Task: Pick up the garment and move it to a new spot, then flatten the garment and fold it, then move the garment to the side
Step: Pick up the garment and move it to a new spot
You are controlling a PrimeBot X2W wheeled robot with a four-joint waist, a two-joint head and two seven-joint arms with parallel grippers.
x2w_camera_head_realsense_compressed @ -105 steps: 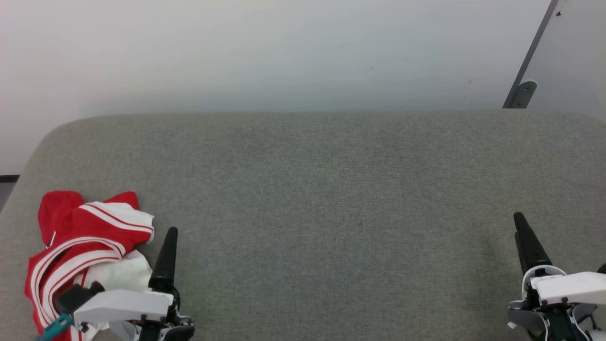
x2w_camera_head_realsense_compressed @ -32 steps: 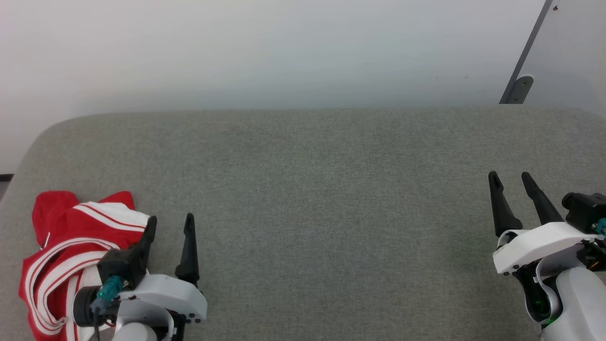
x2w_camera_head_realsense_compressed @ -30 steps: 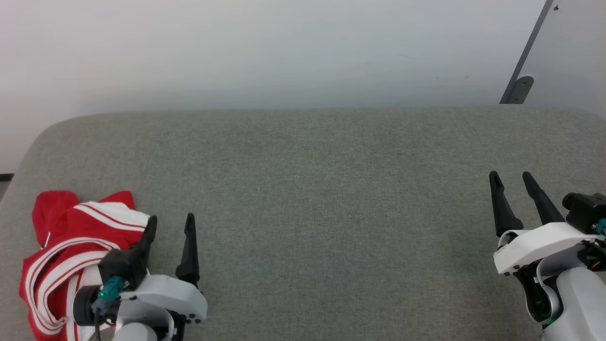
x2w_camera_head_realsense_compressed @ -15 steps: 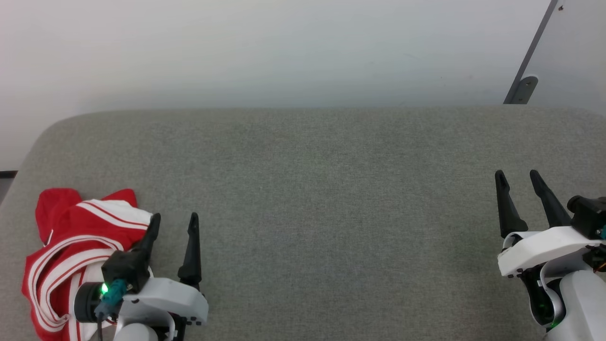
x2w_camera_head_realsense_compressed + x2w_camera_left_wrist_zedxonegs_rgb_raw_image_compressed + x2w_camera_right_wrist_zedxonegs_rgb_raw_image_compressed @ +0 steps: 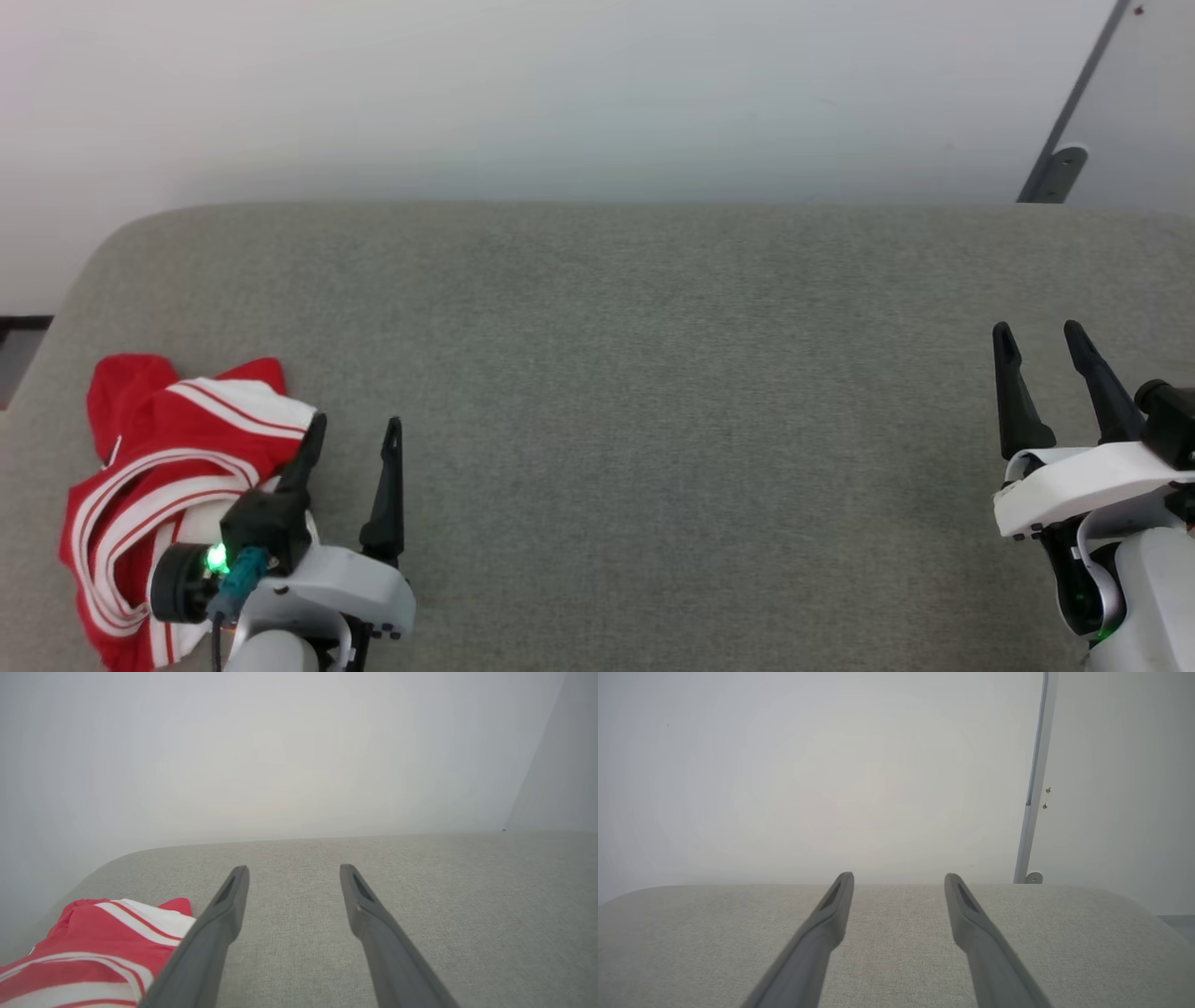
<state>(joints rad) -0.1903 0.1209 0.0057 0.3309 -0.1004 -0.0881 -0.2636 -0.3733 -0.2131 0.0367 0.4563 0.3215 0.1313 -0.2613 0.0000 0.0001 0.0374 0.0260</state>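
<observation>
Shirt (image 5: 168,467) lies crumpled at the worktop's (image 5: 653,373) left edge, just beside the left end effector (image 5: 357,420) — wide open, empty; swing over, pinch deep into the bunch; right end effector (image 5: 1036,327) equally open, empty.

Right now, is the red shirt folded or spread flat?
Neither: the garment lies crumpled in a heap on the grey cushion, its striped trim bunched and twisted.

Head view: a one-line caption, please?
Crumpled red-and-white shirt on grey cushion beside open left gripper; open right gripper far right.

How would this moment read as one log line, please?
garment: crumpled | left gripper: open, beside it | right gripper: open
</observation>
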